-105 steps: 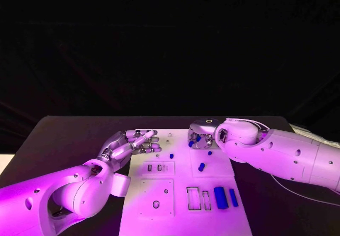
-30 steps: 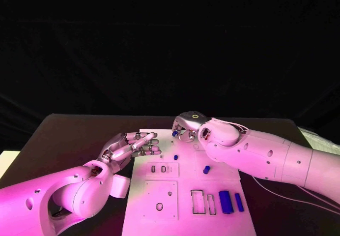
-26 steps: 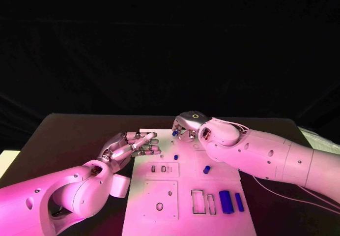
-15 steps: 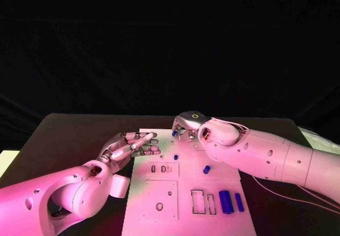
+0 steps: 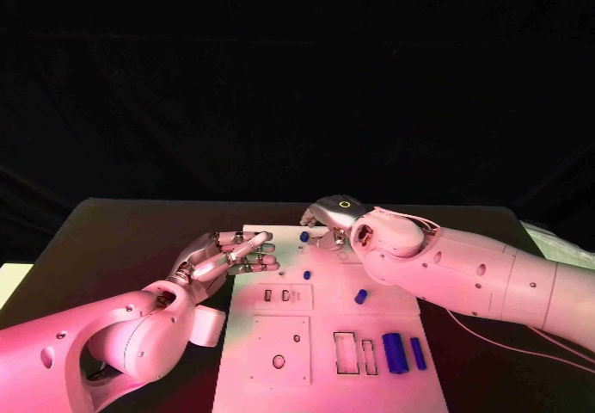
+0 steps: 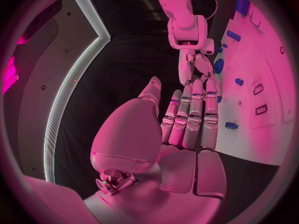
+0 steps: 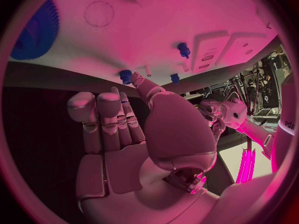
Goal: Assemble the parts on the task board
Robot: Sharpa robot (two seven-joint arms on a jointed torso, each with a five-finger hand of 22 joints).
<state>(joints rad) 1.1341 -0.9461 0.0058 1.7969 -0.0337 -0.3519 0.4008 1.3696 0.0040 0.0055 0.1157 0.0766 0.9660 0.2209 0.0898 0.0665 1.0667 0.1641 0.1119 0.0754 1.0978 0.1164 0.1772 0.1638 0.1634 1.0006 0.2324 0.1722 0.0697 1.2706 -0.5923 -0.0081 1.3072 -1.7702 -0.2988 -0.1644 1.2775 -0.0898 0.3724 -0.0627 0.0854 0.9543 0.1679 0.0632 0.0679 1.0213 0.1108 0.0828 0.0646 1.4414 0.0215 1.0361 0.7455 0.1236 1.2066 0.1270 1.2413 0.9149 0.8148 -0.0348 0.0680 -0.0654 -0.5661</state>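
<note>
Your right hand (image 5: 328, 225) sits at the far end of the task board (image 5: 325, 379), fingers curled down; a small blue part (image 5: 303, 235) shows at its fingertips, but you can't tell from the head view whether it is pinched or only touched. In the right wrist view that hand (image 7: 134, 134) has its fingers bent and side by side, a small blue peg (image 7: 126, 75) just beyond the tips, and a blue gear (image 7: 36, 31) lying further off on the board.

Your left hand (image 5: 233, 255) hangs over the board's left edge, fingers extended and close together, holding nothing; the left wrist view (image 6: 187, 129) agrees.

On the board: a short blue peg (image 5: 308, 275) and a blue cylinder (image 5: 359, 297) mid-board, and two long blue bars (image 5: 395, 353) (image 5: 420, 354) near its right edge, beside two rectangular slots (image 5: 346, 354).
</note>
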